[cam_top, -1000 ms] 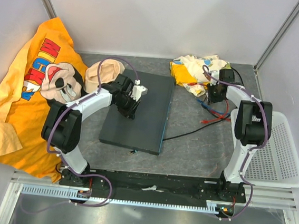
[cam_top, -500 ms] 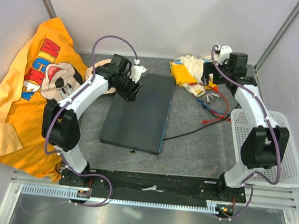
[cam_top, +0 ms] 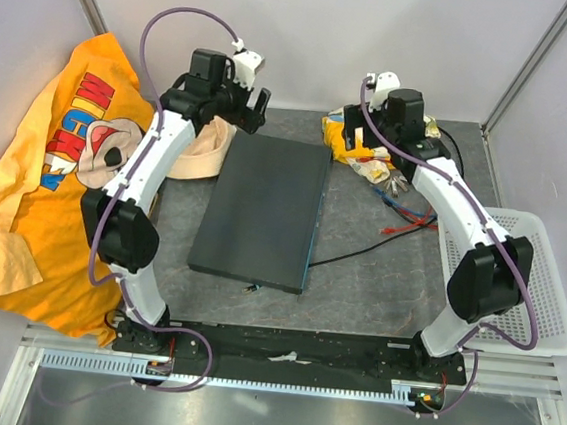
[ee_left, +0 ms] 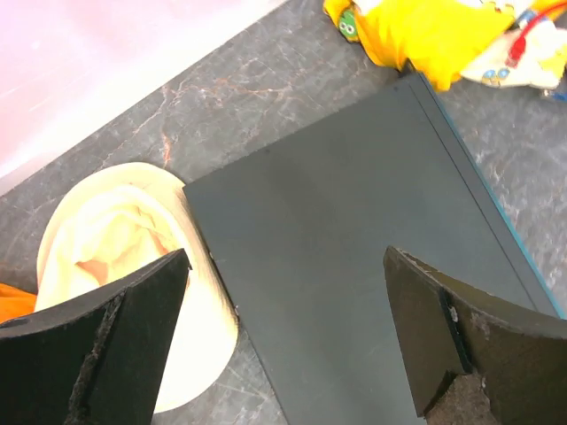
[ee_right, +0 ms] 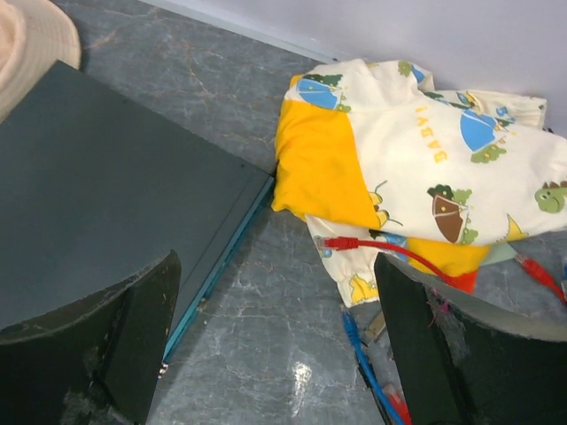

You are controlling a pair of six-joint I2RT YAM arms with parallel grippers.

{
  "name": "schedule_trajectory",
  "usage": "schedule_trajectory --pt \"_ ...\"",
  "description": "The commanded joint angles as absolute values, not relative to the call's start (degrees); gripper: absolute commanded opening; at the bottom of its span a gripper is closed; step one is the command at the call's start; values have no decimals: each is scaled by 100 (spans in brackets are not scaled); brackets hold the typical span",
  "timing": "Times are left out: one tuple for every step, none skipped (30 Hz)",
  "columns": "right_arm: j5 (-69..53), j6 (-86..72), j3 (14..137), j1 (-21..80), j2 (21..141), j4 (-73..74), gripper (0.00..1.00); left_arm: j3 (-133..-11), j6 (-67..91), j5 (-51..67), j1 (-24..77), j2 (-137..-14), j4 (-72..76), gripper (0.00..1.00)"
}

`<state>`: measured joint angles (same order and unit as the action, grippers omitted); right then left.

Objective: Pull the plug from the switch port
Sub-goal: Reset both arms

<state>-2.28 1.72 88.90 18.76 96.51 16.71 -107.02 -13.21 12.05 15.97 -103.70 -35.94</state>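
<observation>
Directions are read on the top view, with 12 o'clock pointing away from the arm bases.

1. An orange shirt (cam_top: pixel 56 171) is draped at 9 o'clock. A cream hat (ee_left: pixel 115 257) lies at the 11 o'clock corner of the switch (cam_top: pixel 264 206), its brim meeting that corner.
2. The left gripper (cam_top: pixel 248 114) hovers above that same corner. Its jaws are spread wide and it holds nothing, so nothing braces the box.
3. The switch lies flat at table centre with its teal socket edge facing 3 o'clock, toward the right arm. This probably leaves the pull to that arm and the hold-down to the left.
4. A black cable (cam_top: pixel 365 251) meets the teal edge near its 5 o'clock end and runs off toward 2 o'clock. The plug is too small to tell whether it is seated.
5. The right gripper (ee_right: pixel 275 301) hovers near the switch's 1 o'clock corner, just beside a printed garment (ee_right: pixel 416 168). Its jaws are wide apart and empty, well apart from the cable's socket end.
6. A white basket (cam_top: pixel 547 288) sits at 3 o'clock.
</observation>
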Motion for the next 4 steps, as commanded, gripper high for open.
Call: schedule_trajectory --pt "439 150 9271 2135 9676 2029 98 -10249 -756 1266 1538 -9906 -3182 99" --pt "466 228 9307 2188 9685 2152 98 -10144 -695 1283 1521 -9836 -3042 99" --pt "475 272 9316 2293 9694 2171 98 -9942 -616 1309 1512 -9731 -2971 99" --pt "466 316 9282 2329 9668 2162 98 -9845 -580 1344 1520 -9686 -2910 99"
